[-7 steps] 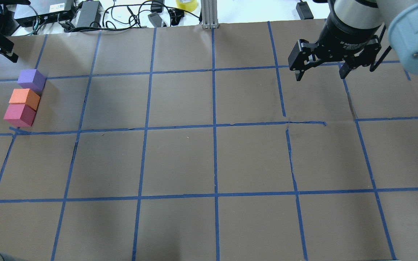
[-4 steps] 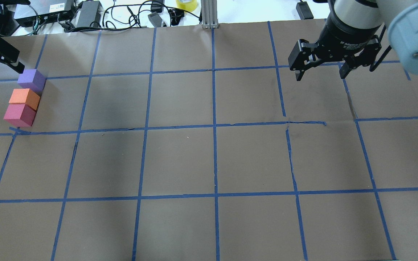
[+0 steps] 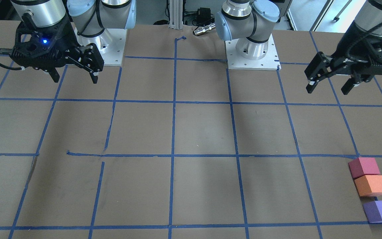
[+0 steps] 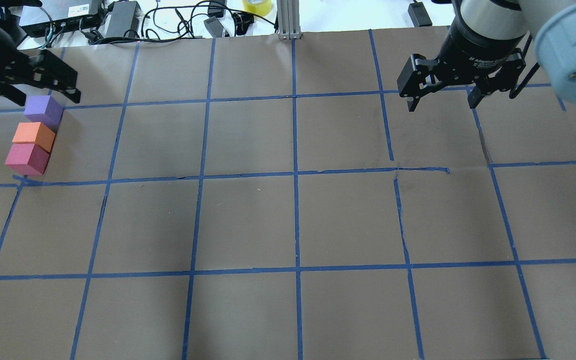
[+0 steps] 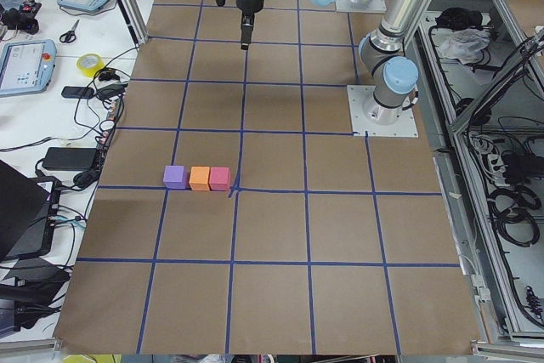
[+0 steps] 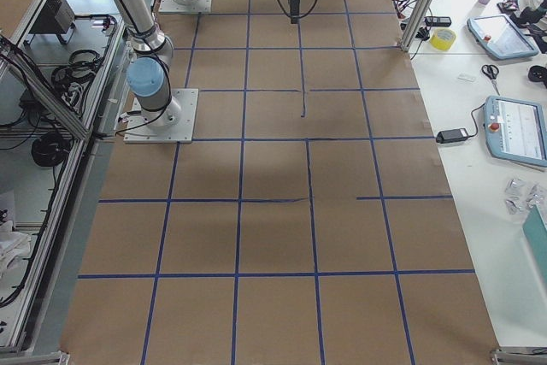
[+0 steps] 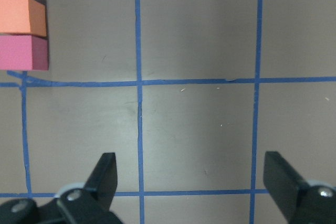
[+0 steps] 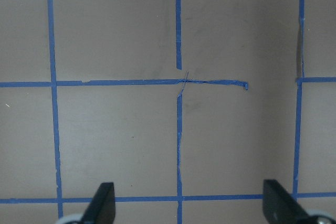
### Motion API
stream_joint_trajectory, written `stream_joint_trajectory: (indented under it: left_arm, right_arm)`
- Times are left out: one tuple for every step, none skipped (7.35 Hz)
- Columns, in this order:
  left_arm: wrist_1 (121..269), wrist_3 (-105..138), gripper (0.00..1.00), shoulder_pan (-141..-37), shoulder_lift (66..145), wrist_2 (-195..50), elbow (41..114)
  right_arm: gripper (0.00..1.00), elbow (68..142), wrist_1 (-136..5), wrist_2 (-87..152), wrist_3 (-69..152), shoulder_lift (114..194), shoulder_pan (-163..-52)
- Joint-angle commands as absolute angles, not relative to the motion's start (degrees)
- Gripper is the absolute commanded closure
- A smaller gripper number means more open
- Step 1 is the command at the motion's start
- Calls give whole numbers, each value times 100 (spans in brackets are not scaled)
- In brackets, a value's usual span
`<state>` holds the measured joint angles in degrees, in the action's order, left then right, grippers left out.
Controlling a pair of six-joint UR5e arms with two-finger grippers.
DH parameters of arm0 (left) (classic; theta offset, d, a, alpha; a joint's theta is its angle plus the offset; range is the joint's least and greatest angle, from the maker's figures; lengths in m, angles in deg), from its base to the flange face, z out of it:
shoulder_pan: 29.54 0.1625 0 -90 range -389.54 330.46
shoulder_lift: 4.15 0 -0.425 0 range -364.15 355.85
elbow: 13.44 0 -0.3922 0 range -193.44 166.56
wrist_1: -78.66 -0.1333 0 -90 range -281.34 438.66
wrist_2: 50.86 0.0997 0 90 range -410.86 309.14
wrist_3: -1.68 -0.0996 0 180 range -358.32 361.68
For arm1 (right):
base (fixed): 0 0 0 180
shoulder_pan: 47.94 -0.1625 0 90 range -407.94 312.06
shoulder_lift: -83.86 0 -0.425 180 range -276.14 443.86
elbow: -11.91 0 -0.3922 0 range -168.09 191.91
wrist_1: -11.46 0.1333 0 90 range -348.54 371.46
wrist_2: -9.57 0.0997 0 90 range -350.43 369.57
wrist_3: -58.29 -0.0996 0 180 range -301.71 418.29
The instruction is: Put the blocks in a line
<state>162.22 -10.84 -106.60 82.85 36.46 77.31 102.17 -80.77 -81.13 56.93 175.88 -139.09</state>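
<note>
Three blocks stand in a short row near the table's far left: purple (image 4: 43, 110), orange (image 4: 33, 135), pinkish-red (image 4: 26, 158). Orange and pinkish-red touch; the front-facing view shows a small gap before the purple block (image 3: 380, 211). My left gripper (image 4: 47, 96) is open and empty, raised above the table; in the overhead view it overlaps the purple block's far edge. Its wrist view shows the row at top left, with the orange block (image 7: 22, 16) in the middle. My right gripper (image 4: 441, 106) is open and empty, raised over the far right of the table.
Brown paper with a blue tape grid (image 4: 295, 175) covers the table. Cables, power bricks and a yellow tape roll (image 4: 257, 6) lie beyond the far edge, beside an aluminium post (image 4: 288, 20). The arm bases (image 3: 252, 49) stand at the robot's side.
My left gripper has come in from the left edge toward the right, over the purple block's far side. The blocks and the right arm have not moved.
</note>
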Motion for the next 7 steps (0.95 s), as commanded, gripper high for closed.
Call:
stream_joint_trajectory:
  left_arm:
    - [16136,260,0,-11940,8417,3790,7718]
    - [16075,325,0,-12233,8444,3808,7718]
    - [16057,335,0,-12314,8453,3825,7718]
    - [16057,326,0,-12323,8444,3834,7709]
    - [16057,326,0,-12324,8435,3843,7753]
    - [16057,326,0,-12324,8435,3843,7762]
    - [16057,326,0,-12324,8435,3843,7771]
  right_arm:
    - [0,10226,-8082,-8113,5697,17588,-13909]
    - [0,10217,-8082,-8113,5697,17588,-13909]
    - [0,10217,-8082,-8113,5688,17588,-13909]
    - [0,10217,-8082,-8113,5697,17588,-13909]
    - [0,10217,-8082,-8113,5688,17588,-13909]
    - [0,10217,-8082,-8105,5688,17588,-13909]
    - [0,10217,-8082,-8105,5688,17588,-13909]
